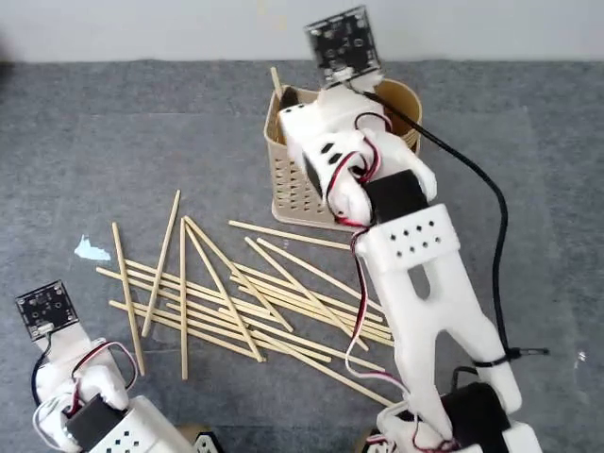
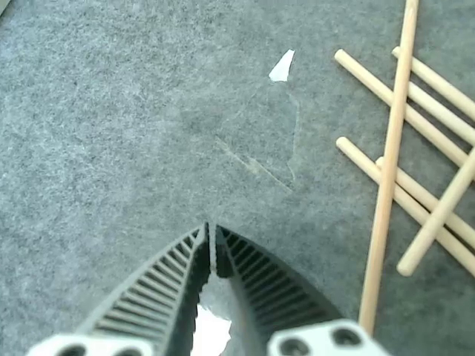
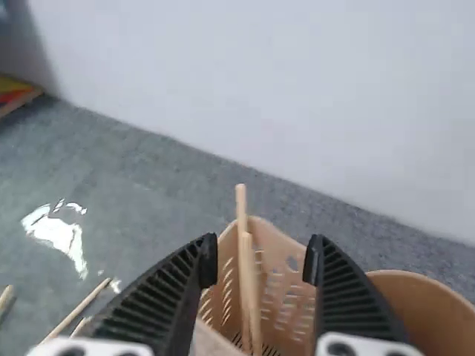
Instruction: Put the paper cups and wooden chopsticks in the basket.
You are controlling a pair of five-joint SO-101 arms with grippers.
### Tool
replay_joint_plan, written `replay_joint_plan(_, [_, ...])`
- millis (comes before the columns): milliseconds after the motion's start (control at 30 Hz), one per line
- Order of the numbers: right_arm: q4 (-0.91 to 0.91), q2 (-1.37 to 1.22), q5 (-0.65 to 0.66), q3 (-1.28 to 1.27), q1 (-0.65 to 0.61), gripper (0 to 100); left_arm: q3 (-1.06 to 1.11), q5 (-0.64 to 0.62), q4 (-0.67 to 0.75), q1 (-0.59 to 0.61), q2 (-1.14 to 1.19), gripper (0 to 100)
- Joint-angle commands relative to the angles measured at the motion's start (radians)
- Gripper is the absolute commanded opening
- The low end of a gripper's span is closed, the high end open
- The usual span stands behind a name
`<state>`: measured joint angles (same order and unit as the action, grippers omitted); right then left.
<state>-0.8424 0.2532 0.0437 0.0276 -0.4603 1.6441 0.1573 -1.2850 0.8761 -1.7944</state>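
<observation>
Grey felt-like matting (image 1: 113, 142) covers the table, with a pale wall (image 1: 142, 28) behind it. A beige perforated basket (image 1: 293, 184) stands on the far part of the mat. Two standing chopsticks (image 3: 243, 222) rest inside it, long axes nearly vertical, tips poking above the rim and leaning slightly. A brown paper cup (image 1: 408, 99) sits open end up at the basket's side; whether it is inside the basket or just beside it cannot be told.

The right arm (image 1: 415, 274) stretches from the near edge towards the wall. Its right gripper (image 3: 260, 259) hangs directly above the basket with its black ribbed fingers spread apart, holding nothing; the standing sticks show in the gap between them.

Many loose chopsticks (image 1: 283, 302) lie flat on the mat in front of the basket, overlapping in a loose heap. Most have their long axes on a diagonal, running from the far left down towards the near right. A few at the left side of the heap lie steeper, pointing almost straight at the far wall.

The left arm (image 1: 90, 406) sits at the near left corner. Its left gripper (image 2: 211, 241) has its fingers pressed together, empty, over bare mat just beside the heap. A small white scrap (image 2: 283, 66) lies on the mat nearby.
</observation>
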Motion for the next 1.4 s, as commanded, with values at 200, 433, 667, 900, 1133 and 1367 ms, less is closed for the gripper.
replay_joint_plan(200, [-0.519, 0.056, -0.002, 0.132, -0.145, 18.7, -0.008, 0.008, 0.017, -0.008, 0.005, 2])
replay_joint_plan(433, [-0.576, 0.056, 0.034, -0.046, -0.254, 18.7, -0.008, 0.008, 0.017, -0.008, 0.005, 2])
replay_joint_plan(667, [-0.417, -0.073, 0.043, -0.241, -0.259, 19.1, -0.008, 0.008, 0.017, -0.008, 0.005, 2])
replay_joint_plan(900, [-0.351, -0.346, 0.078, -0.176, -0.252, 19.1, -0.008, 0.008, 0.017, -0.008, 0.005, 2])
replay_joint_plan(1133, [-0.351, -0.604, 0.080, 0.018, -0.226, 19.1, -0.008, 0.008, 0.017, -0.008, 0.005, 2])
replay_joint_plan(1367, [-0.354, -0.757, 0.150, 0.144, -0.186, 19.1, -0.008, 0.008, 0.017, -0.008, 0.005, 2])
